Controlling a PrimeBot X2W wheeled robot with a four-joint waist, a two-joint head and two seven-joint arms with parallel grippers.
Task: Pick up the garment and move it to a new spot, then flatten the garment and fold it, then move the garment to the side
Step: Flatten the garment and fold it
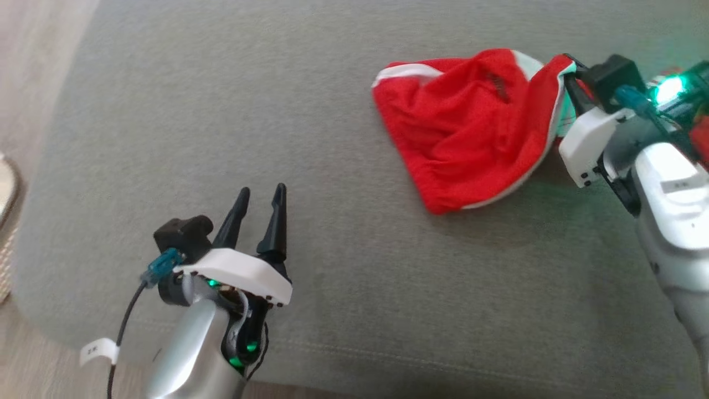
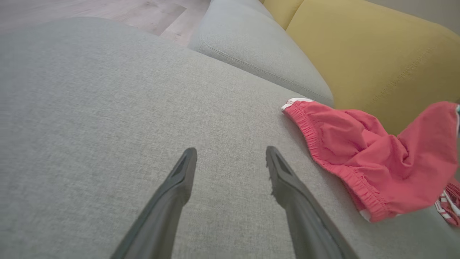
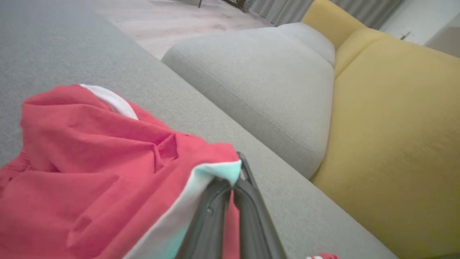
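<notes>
Grey seat cushion spans head view centre. Pale wooden floor at upper left; woven basket edge at left border. Right wrist view: second grey cushion centre, yellow backrest right.

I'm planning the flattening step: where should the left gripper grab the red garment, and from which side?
Probably the white-trimmed corner of the garment, approached from the robot's left by the left gripper. It lies exposed on the cushion, farthest from the right gripper pinching the opposite edge, so pulling apart should spread it.
</notes>
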